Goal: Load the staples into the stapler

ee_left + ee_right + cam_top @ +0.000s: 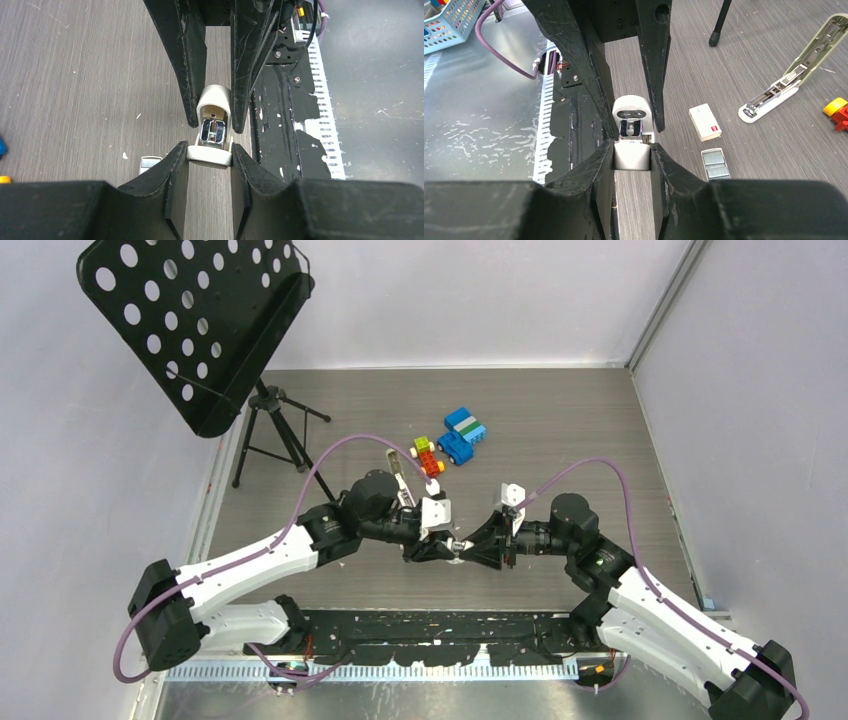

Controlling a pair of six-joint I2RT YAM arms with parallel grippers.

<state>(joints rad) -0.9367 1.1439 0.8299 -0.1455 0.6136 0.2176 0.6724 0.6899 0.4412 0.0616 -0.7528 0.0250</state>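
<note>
Both arms bend in from their outer bases, white links low over the grey wood-grain surface (774, 155). Their black wrists are levelled and aimed at each other, so the two tools meet tip to tip midway between them.

The left tool (209, 150) is clamped on the small white mini stapler with a grey-beige top (214, 100). Its matte black, scuffed fingers (175, 165) press one smooth white plastic end from both sides. The right tool (632, 147) comes from the opposite direction and is closed on the same stapler — its wedge-shaped tips pinch the other blocky white end. The rounded cap and a bright chrome channel show between the two pairs of tips.

The tiny flat silvery-grey strip of staples (715, 164) lies on the surface just beside the right tool, on the side away from the arm bases. Just past it sits a small whitish box with a pinkish label (705, 121). Farther out, a long beige-and-white stapler (791, 75) lies hinged open.
</note>
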